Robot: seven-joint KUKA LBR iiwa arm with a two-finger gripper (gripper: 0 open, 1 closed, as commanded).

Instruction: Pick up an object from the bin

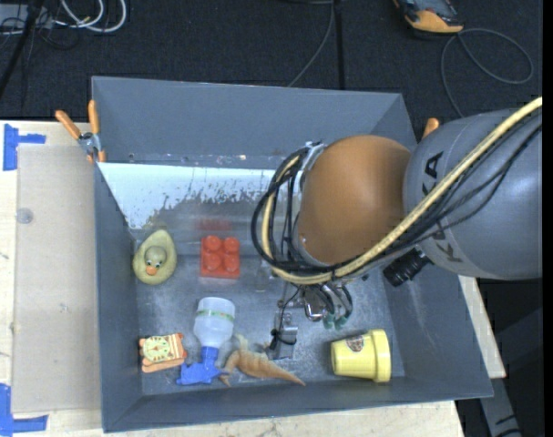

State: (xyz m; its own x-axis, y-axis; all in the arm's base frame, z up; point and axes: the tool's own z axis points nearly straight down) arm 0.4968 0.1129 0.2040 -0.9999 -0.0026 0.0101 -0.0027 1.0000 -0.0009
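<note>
Just in front of the gripper (291, 335) lies a tan toy animal with a pointy tail (262, 366), long way across; grip open/shut: can't tell.

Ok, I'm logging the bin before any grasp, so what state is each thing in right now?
claw: down near the bin floor, between bottle and yellow cup
yellow duck: upright, standing alone at the left
red brick: flat, studs up
bottle: lying down, blue cap toward the near wall
tan toy animal: lying flat, tail tip pointing right
yellow cup: tipped on its side
orange toy: lying flat
</note>
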